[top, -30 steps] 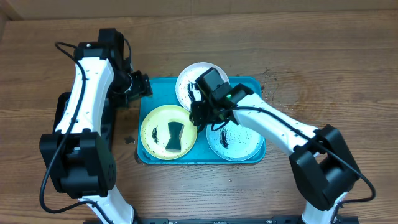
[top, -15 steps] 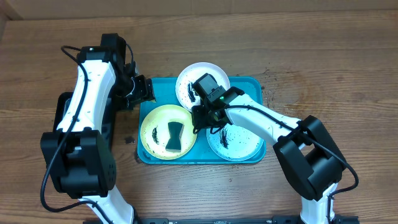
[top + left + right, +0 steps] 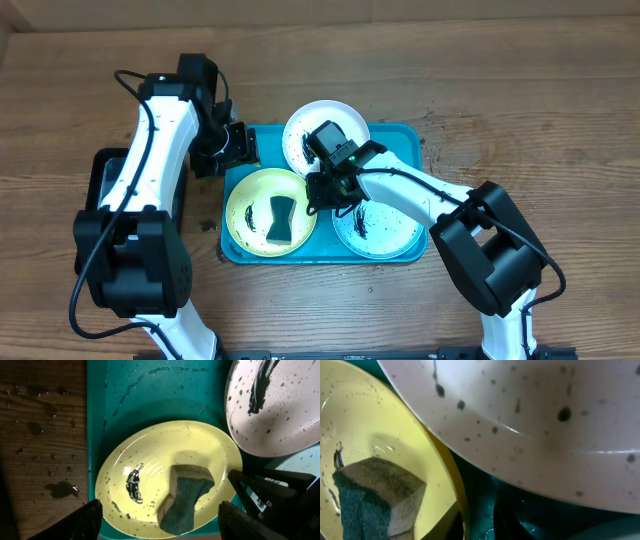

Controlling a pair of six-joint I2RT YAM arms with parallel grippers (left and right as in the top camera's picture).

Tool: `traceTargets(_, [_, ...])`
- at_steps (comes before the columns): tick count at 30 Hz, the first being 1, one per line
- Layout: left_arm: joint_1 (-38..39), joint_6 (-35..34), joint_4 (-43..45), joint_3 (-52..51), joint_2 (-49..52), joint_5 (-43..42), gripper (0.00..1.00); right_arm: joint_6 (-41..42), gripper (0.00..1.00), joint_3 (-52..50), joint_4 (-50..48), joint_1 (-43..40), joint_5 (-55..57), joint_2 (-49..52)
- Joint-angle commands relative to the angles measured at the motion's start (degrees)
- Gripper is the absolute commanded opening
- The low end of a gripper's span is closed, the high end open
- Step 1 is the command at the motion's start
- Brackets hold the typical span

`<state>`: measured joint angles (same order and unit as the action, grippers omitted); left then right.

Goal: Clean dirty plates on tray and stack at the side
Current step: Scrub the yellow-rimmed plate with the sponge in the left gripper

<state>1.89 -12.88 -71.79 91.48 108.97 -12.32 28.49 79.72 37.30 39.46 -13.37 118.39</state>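
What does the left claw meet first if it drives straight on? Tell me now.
Likely the dark green sponge lying on the yellow-green round plate, straight ahead of the open left claw; depth is unclear.

**Colours and patterns, table lot**

- tray (image 3: pixel 405 135): plain turquoise-blue.
- yellow plate (image 3: pixel 245 200): yellow-green, one black smear, fine black specks.
- white plate (image 3: pixel 298 124): white, black streaks, scattered dark spots.
- teal plate (image 3: pixel 388 236): light teal rim, pale centre, black smears and specks.
- sponge (image 3: pixel 279 220): dark grey-green over tan.
- table (image 3: pixel 500 80): brown wood grain, dark wet blotches.
- arms (image 3: pixel 150 150): white, black joints.
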Motion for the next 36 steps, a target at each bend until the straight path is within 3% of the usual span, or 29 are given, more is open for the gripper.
traceTargets(1, [0.4, 2.1, -0.3, -0.4, -1.0, -0.9, 0.69, 0.1, 0.21, 1.0, 0.0, 0.2, 0.0, 1.3])
traceTargets(6, [0.5, 4.0, -2.3, -0.8, -1.0, -1.4, 0.57, 0.1, 0.04, 1.4, 0.0, 0.2, 0.3, 1.3])
traceTargets(12, [2.7, 5.9, -1.9, -4.9, -1.0, -5.5, 0.58, 0.1, 0.04, 2.8, -0.7, 0.2, 1.3, 1.3])
traceTargets(27, [8.8, 5.0, 7.5, -17.3, -1.0, -5.6, 0.58, 0.1, 0.04, 2.9, -2.5, 0.2, 1.3, 1.3])
traceTargets(36, [9.8, 4.9, 14.9, -19.5, -0.8, -5.7, 0.56, 0.1, 0.04, 2.9, -2.4, 0.2, 1.3, 1.3])
